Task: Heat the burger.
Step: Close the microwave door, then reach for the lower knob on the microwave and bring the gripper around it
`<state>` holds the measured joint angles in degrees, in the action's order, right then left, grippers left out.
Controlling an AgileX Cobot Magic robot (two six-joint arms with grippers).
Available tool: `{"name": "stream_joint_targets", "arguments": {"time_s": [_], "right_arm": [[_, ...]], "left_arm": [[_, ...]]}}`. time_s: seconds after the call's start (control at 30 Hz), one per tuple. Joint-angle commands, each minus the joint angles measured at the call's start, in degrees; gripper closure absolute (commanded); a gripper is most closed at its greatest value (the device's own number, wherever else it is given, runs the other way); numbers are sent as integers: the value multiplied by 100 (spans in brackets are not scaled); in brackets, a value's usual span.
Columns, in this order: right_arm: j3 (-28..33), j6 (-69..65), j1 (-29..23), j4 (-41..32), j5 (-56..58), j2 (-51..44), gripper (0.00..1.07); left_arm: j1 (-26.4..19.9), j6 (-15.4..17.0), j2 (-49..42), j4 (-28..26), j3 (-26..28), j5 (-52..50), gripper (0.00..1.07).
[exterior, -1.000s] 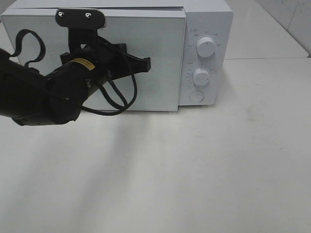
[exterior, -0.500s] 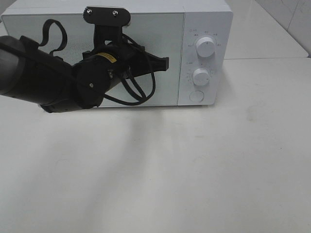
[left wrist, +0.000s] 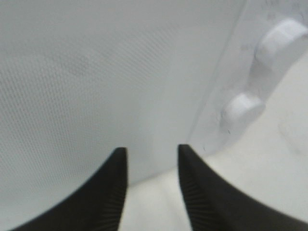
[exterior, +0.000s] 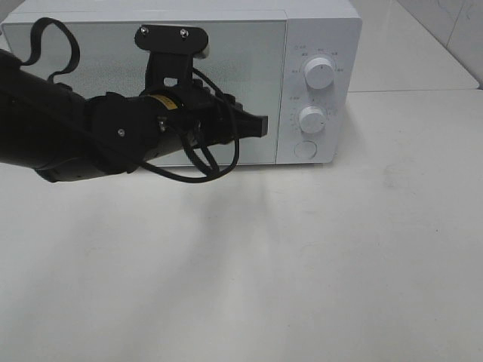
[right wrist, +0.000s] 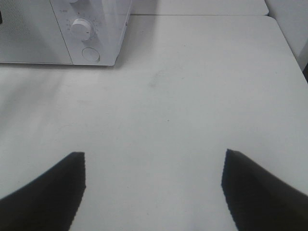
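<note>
Ana: Left claw [exterior: 263, 125] has slid to the right across the front of the microwave [exterior: 332, 30] since a second ago. The door [exterior: 249, 60], ajar then, now sits flush.

Ben: How do its jaws stand?

Ana: Partly apart. In the left wrist view the two black ribbed fingers [left wrist: 108, 192] leave a clear gap, and nothing sits in it. Only the door face and a strip of the table [exterior: 339, 264] show through. It has hold of nothing.

Ben: Is it touching the door?

Ana: I cannot tell. The tips hang in front of the door's right edge, close to the seam with the control panel [exterior: 341, 113].

Ben: And further out?

Ana: On the panel, the upper knob [exterior: 319, 74] is above the lower knob [exterior: 312, 118], with a round button [exterior: 305, 148] under both. A black cable [exterior: 204, 162] loops beneath the wrist.

Ben: The other arm?

Ana: The right claw [right wrist: 154, 153] shows only in its own wrist view. It is spread wide and empty above the table, well apart from the microwave.

Ben: And the burger?

Ana: No view shows it. With the door shut, I cannot tell where it is.
</note>
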<state>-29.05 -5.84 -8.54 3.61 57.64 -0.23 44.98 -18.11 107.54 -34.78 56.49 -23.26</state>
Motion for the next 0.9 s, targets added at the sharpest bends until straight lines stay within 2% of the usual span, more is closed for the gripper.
{"name": "stream_joint_targets", "arguments": {"time_s": [0.03,0.07,0.2,0.23,0.4,0.43,0.47,0.5,0.57,0.6,0.73,0.8,0.83,0.87,0.9], "right_arm": [[17,23,52,-11,-69,-178,31],[17,23,52,-11,-69,-178,31],[17,23,52,-11,-69,-178,31],[17,23,52,-11,-69,-178,31],[17,23,52,-6,-69,-178,31],[17,23,52,-6,-69,-178,31],[17,23,52,-6,-69,-178,31],[17,23,52,-6,-69,-178,31],[17,23,52,-6,-69,-178,31],[17,23,52,-6,-69,-178,31],[17,23,52,-6,-69,-178,31],[17,23,52,-6,-69,-178,31],[17,23,52,-6,-69,-178,31],[17,23,52,-6,-69,-178,31],[17,23,52,-6,-69,-178,31]], "left_arm": [[34,11,-315,-34,-132,693,10],[34,6,-441,-34,-160,1054,5],[34,6,-682,29,-160,1845,6],[34,6,-831,160,-160,2469,7],[-6,6,-1129,487,-160,3484,7],[-86,6,-1289,550,-160,4051,7],[-86,6,-1289,550,-160,4051,7],[-223,6,-1455,556,-160,4647,7],[-292,6,-1524,556,-160,4876,7],[-504,11,-1707,556,-160,5420,7],[-842,11,-1988,556,-160,6062,7],[-1220,11,-2298,556,-160,6727,7],[-1220,11,-2298,556,-160,6727,7],[-1490,17,-2515,556,-160,7070,7],[-1490,17,-2515,556,-160,7070,7]]}}
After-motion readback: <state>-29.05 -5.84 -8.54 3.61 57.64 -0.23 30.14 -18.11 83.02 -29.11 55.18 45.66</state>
